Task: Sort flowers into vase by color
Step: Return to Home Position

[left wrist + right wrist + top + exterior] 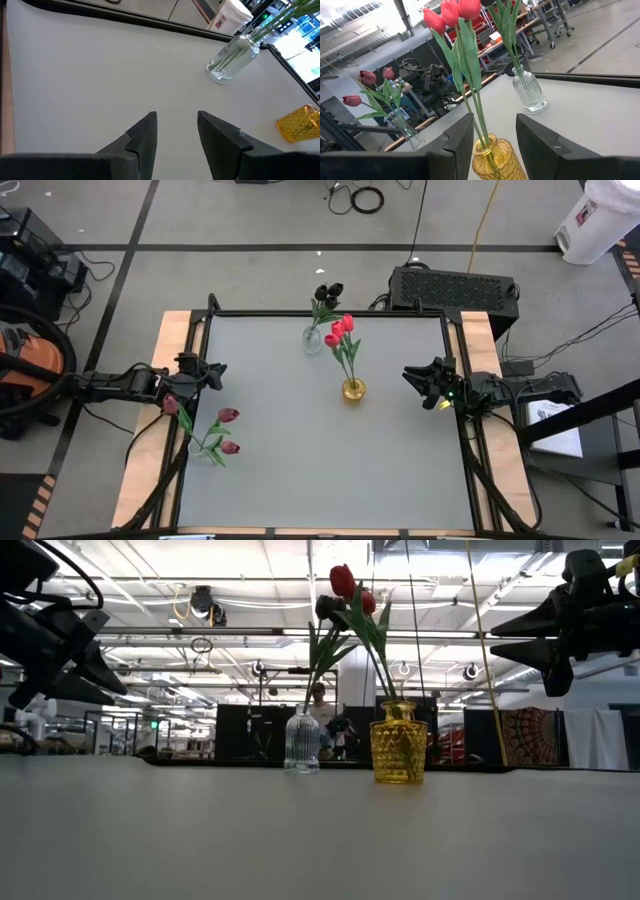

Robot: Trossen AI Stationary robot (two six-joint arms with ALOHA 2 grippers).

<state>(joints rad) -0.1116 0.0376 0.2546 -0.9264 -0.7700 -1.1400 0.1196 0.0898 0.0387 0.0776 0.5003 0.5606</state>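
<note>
Flowers (343, 330) stand grouped by color in three vases (353, 390) on the worktop (320, 480); left pincer (214, 370) and right pincer (411, 376) hang released and empty at its sides, sorting apparently done.

The left arm (120, 383) and right arm (520, 390) are made of black jointed segments; wedge-shaped dark fingers (142, 140) are fitted; a green light (443, 400) is shown at the right wrist.

Bright, even light from the hall's ceiling (250, 565) falls on the grey table (300, 470), leaving almost no shadows there. From table height the yellow vase (398, 750) glows, lit from behind; the glass vase (231, 61) carries small glints
</note>
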